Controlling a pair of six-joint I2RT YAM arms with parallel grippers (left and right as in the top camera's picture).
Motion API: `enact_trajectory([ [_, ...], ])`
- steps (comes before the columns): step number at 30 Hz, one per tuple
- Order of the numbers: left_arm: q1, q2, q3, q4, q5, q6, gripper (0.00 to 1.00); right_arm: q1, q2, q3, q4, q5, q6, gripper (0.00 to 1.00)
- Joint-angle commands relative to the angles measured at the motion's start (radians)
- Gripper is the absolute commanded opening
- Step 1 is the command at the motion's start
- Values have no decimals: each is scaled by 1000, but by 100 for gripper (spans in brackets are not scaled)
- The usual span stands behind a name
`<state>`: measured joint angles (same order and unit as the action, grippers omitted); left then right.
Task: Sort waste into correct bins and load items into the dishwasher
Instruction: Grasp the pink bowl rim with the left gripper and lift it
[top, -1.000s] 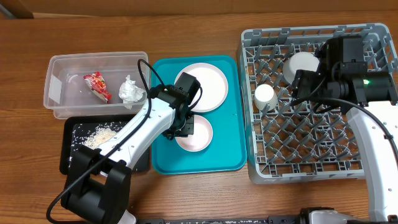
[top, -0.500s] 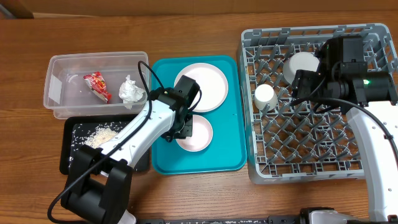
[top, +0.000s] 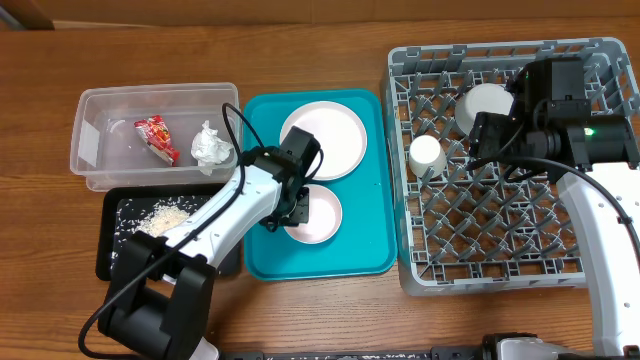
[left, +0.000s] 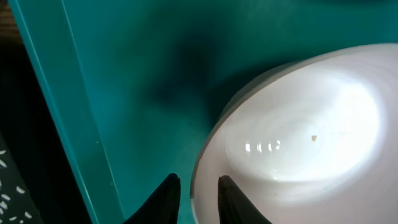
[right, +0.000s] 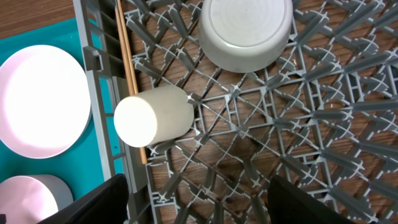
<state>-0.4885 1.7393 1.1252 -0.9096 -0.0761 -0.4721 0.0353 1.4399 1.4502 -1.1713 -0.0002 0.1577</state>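
Observation:
A small white bowl (top: 320, 216) (left: 298, 137) sits on the teal serving tray (top: 370, 235), just in front of the large white plate (top: 325, 140) (right: 40, 99). My left gripper (top: 289, 214) (left: 198, 179) is still slightly open around this bowl's left rim, one finger inside it and one outside over the tray. My right gripper (right: 199, 205) hangs open above the grey dishwasher rack (top: 500, 272), with nothing between its fingers. In the rack a white cup (top: 426, 153) (right: 152, 115) stands upside down and a second bowl (top: 487, 105) (right: 245, 31) rests upside down.
The clear tub (top: 95, 165) at the left holds the red wrapper (top: 156, 137) and the crumpled napkin (top: 211, 145). In front of it the black tray (top: 110, 258) holds rice scraps (top: 165, 215). A thin wooden stick (right: 129, 93) lies along the rack's left side.
The left gripper's jaws have come down around the bowl's rim and the left wrist has shifted slightly. The right arm has not moved.

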Motion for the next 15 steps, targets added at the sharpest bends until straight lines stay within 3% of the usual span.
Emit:
enact_trajectory([
  [1,8,2,-23,5,-12,-3,15,4,-9,11,2,-6,4,73],
  [3,8,2,-23,5,-13,0,5,4,-9,11,2,-6,4,73],
  [10,8,-1,17,-31,-12,0,4,4,-9,11,2,-18,4,78],
  [15,8,-1,132,-146,-8,0,4,4,-9,11,-11,-155,-33,83],
])
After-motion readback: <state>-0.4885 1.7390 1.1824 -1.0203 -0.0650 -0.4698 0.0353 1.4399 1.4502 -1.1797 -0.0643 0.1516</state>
